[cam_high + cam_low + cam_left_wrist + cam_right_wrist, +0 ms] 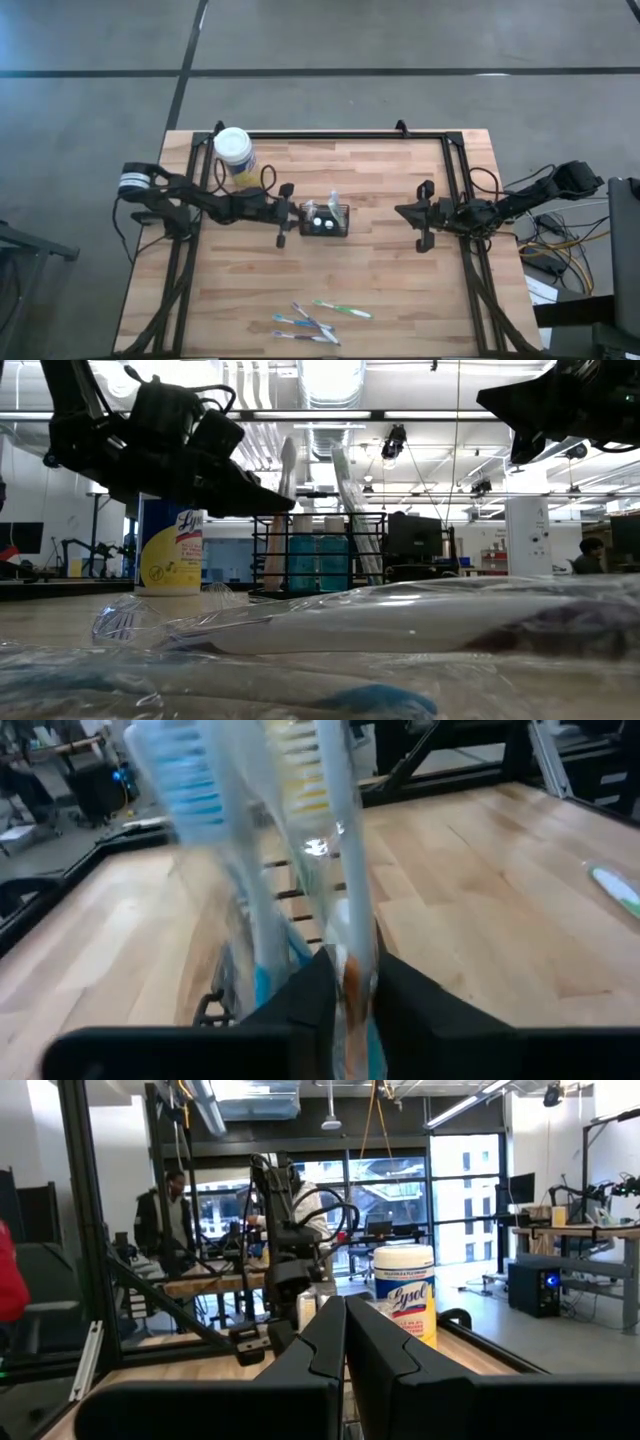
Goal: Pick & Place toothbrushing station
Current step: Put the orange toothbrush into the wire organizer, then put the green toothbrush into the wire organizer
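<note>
The black wire-mesh caddy (326, 224) stands on its base mid-table and also shows in the low view (320, 555). Wrapped toothbrushes (250, 870) stand upright in it. My left gripper (298, 214) is at the caddy's left end, level with its rim, and slightly open around one wrapped toothbrush (345, 860). My right gripper (404, 212) hangs shut and empty above the table, to the right of the caddy, and shows in its own wrist view (345, 1315). My left gripper has the lower part of the wrapped toothbrush (352, 978) between its two parted fingers, no longer pinching it. The fingers come level from the table's left and lie across it. The toothbrush stands upright in the caddy. Whether the fingers also touch the caddy's wire wall (215, 1007), I cannot tell.
A white-lidded yellow tub (233, 148) stands at the far left behind my left arm. Several wrapped toothbrushes (320, 318) lie near the front edge and fill the foreground of the low view (400, 630). A black frame (330, 134) runs along the table's far edge and sides.
</note>
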{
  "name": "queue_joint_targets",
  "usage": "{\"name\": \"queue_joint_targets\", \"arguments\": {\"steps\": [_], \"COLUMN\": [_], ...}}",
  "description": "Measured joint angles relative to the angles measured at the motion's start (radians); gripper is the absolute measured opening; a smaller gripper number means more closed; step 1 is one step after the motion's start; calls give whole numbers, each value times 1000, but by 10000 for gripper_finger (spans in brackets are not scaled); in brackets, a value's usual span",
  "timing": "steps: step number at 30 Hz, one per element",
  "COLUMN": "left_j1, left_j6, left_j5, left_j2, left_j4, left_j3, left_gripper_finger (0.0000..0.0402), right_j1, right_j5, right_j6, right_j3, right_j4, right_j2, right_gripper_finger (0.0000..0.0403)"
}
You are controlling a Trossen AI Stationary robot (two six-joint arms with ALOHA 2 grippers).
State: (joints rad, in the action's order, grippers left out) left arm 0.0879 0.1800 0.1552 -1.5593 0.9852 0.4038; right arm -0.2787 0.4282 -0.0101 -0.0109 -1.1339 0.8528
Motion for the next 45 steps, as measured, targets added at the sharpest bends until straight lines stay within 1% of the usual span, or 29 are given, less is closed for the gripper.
{"name": "queue_joint_targets", "arguments": {"steps": [5,8,11,14,17,21,23,26,28,30,32,36,37,38,42,45], "left_j1": [0,0,0,0,0,-2,-2,-2,-2,-2,-2,-2,-2,-2,-2,-1], "left_j6": [-20,-22,-24,-24,-16,-18,-28,-27,-22,-21,-22,-73,-90,-105,-161,-206], "left_j5": [2,5,12,11,10,12,15,15,16,16,16,17,17,17,10,1], "left_j2": [16,50,100,171,256,420,517,679,792,896,994,1167,1206,1244,1368,1431], "left_j4": [-13,-19,-72,-143,-217,-337,-439,-623,-758,-866,-937,-980,-982,-981,-969,-970], "left_j3": [0,0,0,0,0,0,0,0,0,-2,-20,-106,-133,-159,-249,-308], "left_gripper_finger": [129,163,197,225,245,255,255,242,217,178,130,24,14,11,5,5], "right_j1": [0,0,0,0,0,0,0,0,0,0,0,0,0,0,0,0], "right_j5": [0,0,0,0,0,0,0,0,0,0,0,-1,-1,-1,-6,-9], "right_j6": [4,8,8,8,11,11,11,11,11,11,11,3,3,3,0,-13], "right_j3": [0,0,0,0,0,0,0,0,0,0,0,0,0,0,0,-3], "right_j4": [0,0,0,0,0,0,0,1,2,2,3,3,3,3,3,17], "right_j2": [0,0,0,0,0,0,0,0,0,0,1,1,1,1,1,1], "right_gripper_finger": [8,8,8,8,8,8,8,8,8,8,8,8,8,8,8,8]}}
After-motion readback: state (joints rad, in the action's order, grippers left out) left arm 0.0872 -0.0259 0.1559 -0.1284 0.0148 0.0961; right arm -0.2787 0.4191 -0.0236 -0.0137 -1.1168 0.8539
